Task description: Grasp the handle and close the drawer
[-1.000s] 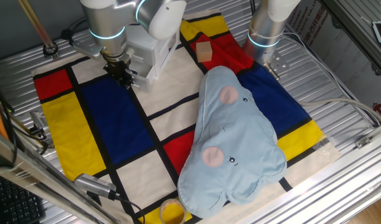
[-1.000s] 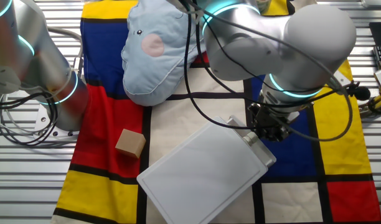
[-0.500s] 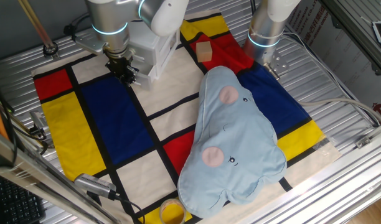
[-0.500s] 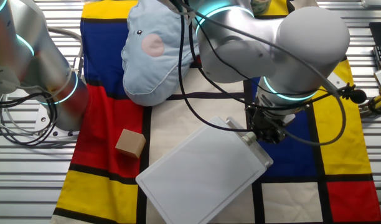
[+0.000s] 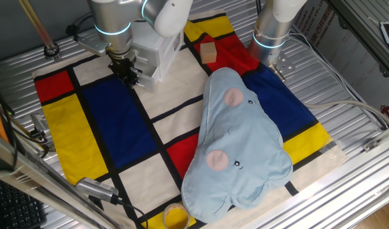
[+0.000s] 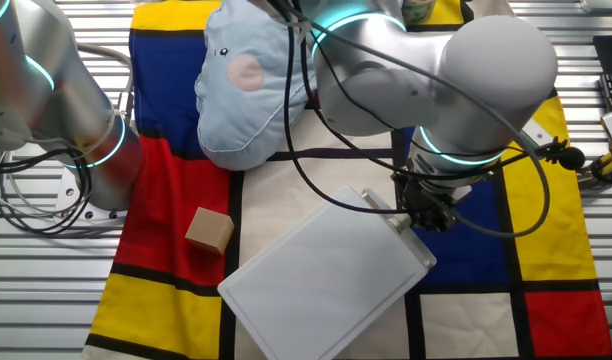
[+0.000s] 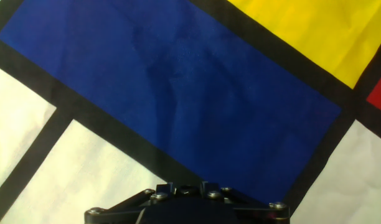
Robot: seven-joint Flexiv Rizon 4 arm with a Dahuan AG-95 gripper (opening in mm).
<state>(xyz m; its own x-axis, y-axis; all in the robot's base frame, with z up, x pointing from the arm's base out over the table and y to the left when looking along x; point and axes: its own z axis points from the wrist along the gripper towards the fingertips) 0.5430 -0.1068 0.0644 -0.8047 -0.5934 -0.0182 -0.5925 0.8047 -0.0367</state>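
**Mia:** What is the biggest thing here?

**Ben:** The cloth (image 5: 112, 137) with red, blue, yellow and white squares. It covers most of the table (image 5: 347, 76). A big light blue pillow (image 5: 236, 143) with pink cheeks lies on it.

**Mia:** And the white box?

**Ben:** That is the cabinet (image 6: 321, 275). It sits on the cloth, near one edge. The drawer (image 6: 411, 240) is the end of it that faces the blue square. A little wooden block (image 6: 209, 230) sits on a red square, well apart from it.

**Mia:** Is the drawer shut?

**Ben:** I think it is still partly open. A good part sticks out past the box, with its open inside showing.

**Mia:** Where is the gripper?

**Ben:** The gripper (image 6: 426, 213) is low, right at the drawer's front. It looks like it touches it. In the hand view I see only cloth and the black base of the hand.

**Mia:** Is it holding the handle?

**Ben:** I cannot tell. The fingers are dark and bunched up, and the handle is hidden.

**Mia:** So which step is this?

**Ben:** I think it is the push. The drawer needs to go flat with the box.

**Mia:** What comes next?

**Ben:** A soft, straight push, I think. Too hard a push could slide the whole light box on the cloth.
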